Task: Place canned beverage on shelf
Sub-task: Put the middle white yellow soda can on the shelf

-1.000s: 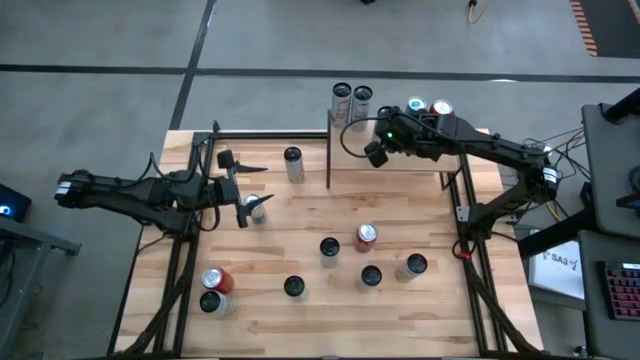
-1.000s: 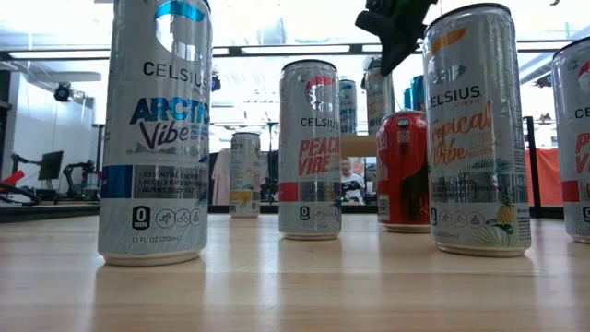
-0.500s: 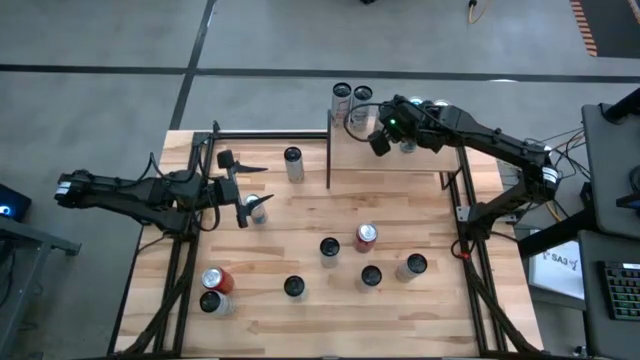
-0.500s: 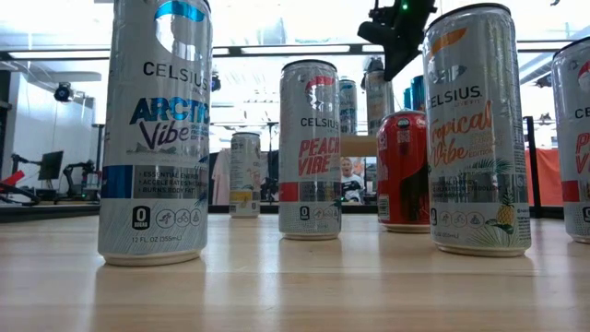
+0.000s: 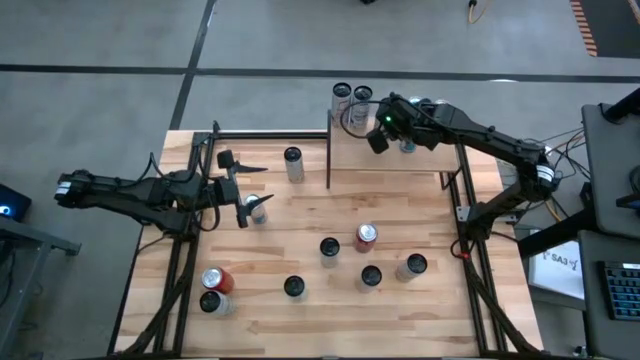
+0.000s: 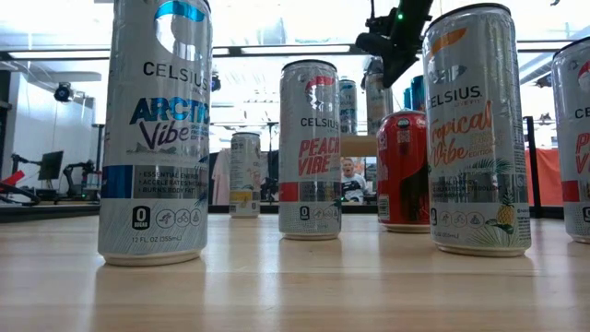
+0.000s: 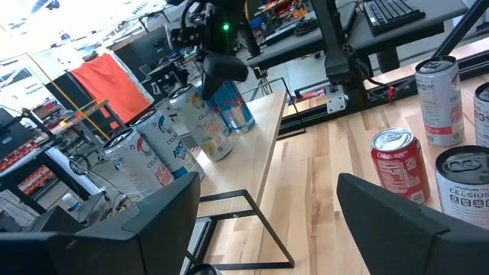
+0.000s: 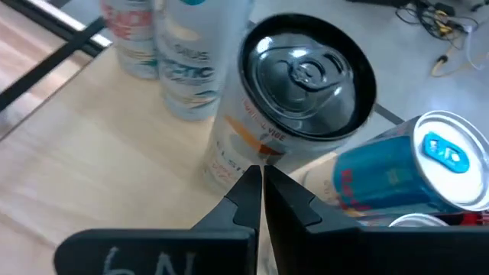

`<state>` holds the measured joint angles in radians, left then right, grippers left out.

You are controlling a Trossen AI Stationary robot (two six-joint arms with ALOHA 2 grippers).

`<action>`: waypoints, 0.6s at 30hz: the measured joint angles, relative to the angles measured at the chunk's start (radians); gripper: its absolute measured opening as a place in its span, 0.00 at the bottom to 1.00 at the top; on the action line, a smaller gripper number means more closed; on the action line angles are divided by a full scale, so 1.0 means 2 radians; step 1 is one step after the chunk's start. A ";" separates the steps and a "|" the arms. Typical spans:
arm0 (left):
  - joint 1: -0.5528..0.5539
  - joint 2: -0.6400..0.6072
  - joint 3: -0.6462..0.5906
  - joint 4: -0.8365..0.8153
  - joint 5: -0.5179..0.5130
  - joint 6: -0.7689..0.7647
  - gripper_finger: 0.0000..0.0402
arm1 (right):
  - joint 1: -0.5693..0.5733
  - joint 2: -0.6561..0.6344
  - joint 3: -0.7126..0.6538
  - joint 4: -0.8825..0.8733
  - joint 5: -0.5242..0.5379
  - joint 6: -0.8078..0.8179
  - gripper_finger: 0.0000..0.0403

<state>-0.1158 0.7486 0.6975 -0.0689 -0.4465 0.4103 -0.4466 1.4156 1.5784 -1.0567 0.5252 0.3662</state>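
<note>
The shelf (image 5: 352, 152), a small light-wood board with black posts, stands at the table's far edge. On it stand several cans, among them two tall ones (image 5: 351, 97) at its far left corner. My right gripper (image 5: 372, 145) is shut and hovers over the shelf, slanting down. In the right wrist view its tips (image 8: 260, 174) sit just before a tall orange-print can (image 8: 294, 99), with a blue can (image 8: 405, 172) beside it. At the table's left, my left gripper (image 5: 252, 190) stands open, nothing between its fingers, with a can (image 5: 259, 208) beside one finger. My right gripper's shut fingertips (image 8: 248, 183) point slanting down at the side of the tall orange-print can (image 8: 244, 145) on the shelf. Whether they touch it I cannot tell.
Several loose cans stand on the plank table: a red one (image 5: 367, 237) in the middle, dark-topped ones (image 5: 329, 247) (image 5: 371, 275) (image 5: 412, 265) around it, two at the near left (image 5: 214, 288), one (image 5: 292, 160) left of the shelf's black post (image 5: 329, 150).
My right gripper, shut throughout, has moved a little toward the table's far edge and left over the shelf, its arm now covering more of the cans at the shelf's right. No can has moved.
</note>
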 joint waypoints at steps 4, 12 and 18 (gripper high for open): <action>0.000 0.000 0.000 0.000 0.000 0.000 0.73 | -0.012 0.001 0.000 0.000 0.000 0.000 0.02; 0.000 0.000 0.000 0.000 0.000 0.000 0.73 | -0.015 0.001 0.000 0.009 -0.014 0.006 0.02; 0.000 0.000 0.000 0.000 0.000 0.000 0.73 | -0.021 0.004 0.000 0.041 -0.015 -0.013 0.02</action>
<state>-0.1158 0.7486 0.6968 -0.0691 -0.4464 0.4110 -0.4890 1.4235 1.5780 -0.9739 0.4945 0.3398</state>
